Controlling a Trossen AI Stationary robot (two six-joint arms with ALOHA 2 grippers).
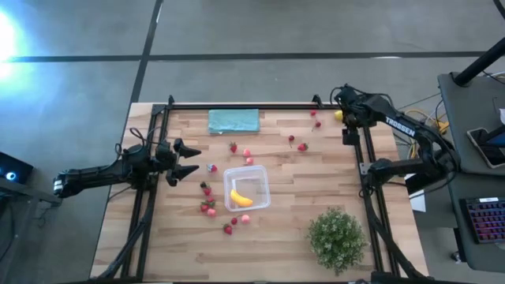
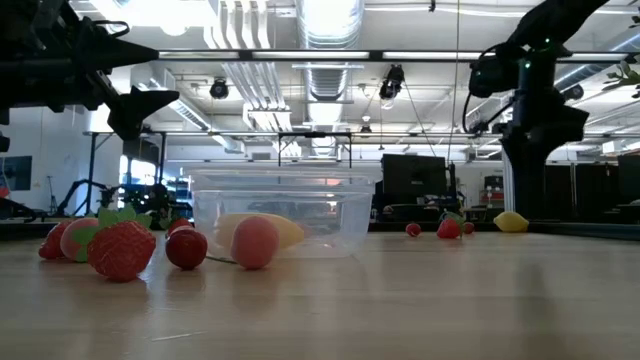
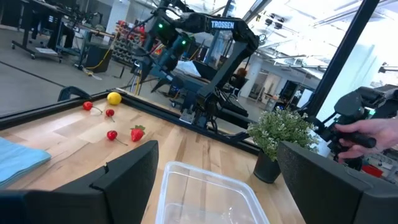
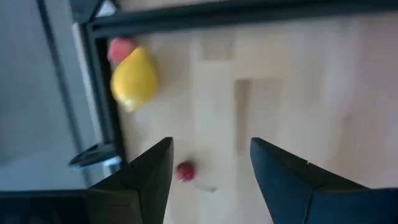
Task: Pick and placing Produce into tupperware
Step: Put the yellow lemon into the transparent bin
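Note:
The clear square tupperware [image 1: 247, 189] stands mid-table with the yellow banana [image 1: 241, 198] lying inside it. Red and pink strawberries lie around it on the wood, some at its left [image 1: 208, 207] and some farther back [image 1: 301, 147]. The lemon [image 4: 134, 78] rests at the far right corner beside a red fruit [image 4: 121, 48]. My left gripper [image 1: 193, 159] hovers open to the left of the tupperware [image 3: 208, 193], pointing at it. My right gripper [image 4: 211, 168] is open above the far right corner, pointing down, with the lemon just to one side and a small red fruit [image 4: 185, 171] near one finger.
A teal cloth [image 1: 233, 121] lies flat at the far edge. A bushy green plant [image 1: 338, 237] stands near the right front corner. Black frame rails [image 1: 237, 106] run along the table's far, left and right sides. A person's hand [image 3: 357, 134] shows beyond the table.

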